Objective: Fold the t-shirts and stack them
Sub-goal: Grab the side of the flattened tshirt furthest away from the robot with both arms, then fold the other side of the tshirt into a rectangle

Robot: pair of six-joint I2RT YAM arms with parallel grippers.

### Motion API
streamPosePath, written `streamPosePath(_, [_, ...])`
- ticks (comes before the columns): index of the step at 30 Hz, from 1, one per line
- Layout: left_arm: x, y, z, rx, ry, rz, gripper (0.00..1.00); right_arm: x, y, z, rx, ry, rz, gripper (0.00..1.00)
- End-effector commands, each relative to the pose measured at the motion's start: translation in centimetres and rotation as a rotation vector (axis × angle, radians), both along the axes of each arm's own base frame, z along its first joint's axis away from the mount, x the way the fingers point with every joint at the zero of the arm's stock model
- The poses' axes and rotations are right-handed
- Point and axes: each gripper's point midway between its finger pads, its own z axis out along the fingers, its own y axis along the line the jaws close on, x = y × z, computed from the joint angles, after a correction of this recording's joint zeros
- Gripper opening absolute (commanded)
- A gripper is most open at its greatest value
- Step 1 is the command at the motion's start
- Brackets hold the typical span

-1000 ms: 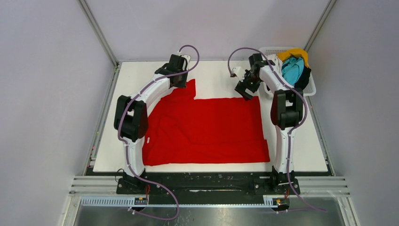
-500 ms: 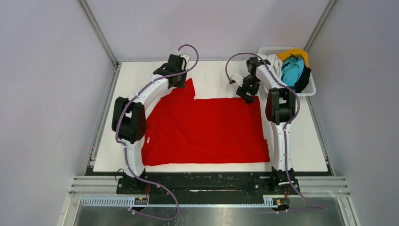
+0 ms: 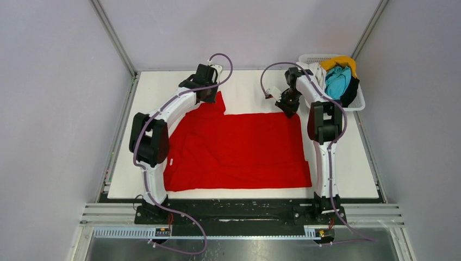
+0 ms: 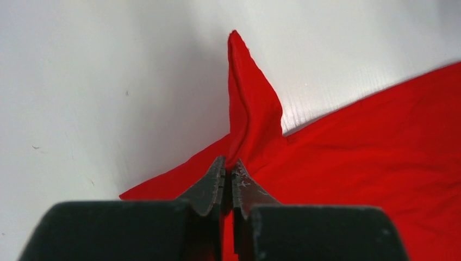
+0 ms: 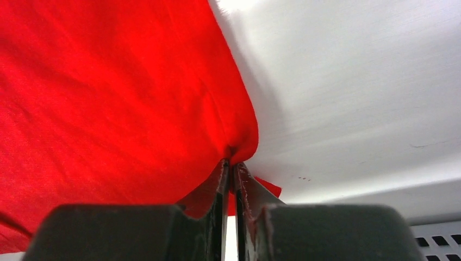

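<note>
Red t-shirt [image 3: 239, 147] lies flat on table [image 3: 247, 87], filling most of the middle. L claw [image 4: 228, 164] is pressed together on the far-left shoulder, cloth tented up from the pinch. R claw [image 5: 230, 163] likewise nips the far-right corner, near basket [image 3: 359, 104]. Turquoise shirt [image 3: 337, 80] and yellow shirt [image 3: 341, 60] are heaped in the basket.

Step, I'd say: next fold, far edge toward near. To do it well: raise both corners evenly, keep the edge taut btwn claws, carry low, lay down w/o dragging the body. Bites look thin, so they could slip.

Red t-shirt [image 3: 239, 147] flat — far corners perhaps pinched
</note>
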Motion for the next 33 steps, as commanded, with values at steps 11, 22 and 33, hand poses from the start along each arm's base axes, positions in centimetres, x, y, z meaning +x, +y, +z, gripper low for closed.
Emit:
streamPosePath(11, [-7.0,0.6,2.4,0.104,-0.065,-0.092,0.00,-6.9,3.1,6.7,-0.027,-0.224,0.094,0.02])
streamPosePath(22, [-14.5,3.4,-0.6,0.099,0.003,0.017,0.00,-13.7,4.0,7.7,0.071,-0.310,-0.063,0.00])
streamPosePath(33, [-20.0,7.6,-0.5,0.004,-0.016,0.338,0.00,-17.2,1.2,6.6,-0.017,-0.341,-0.187,0.00])
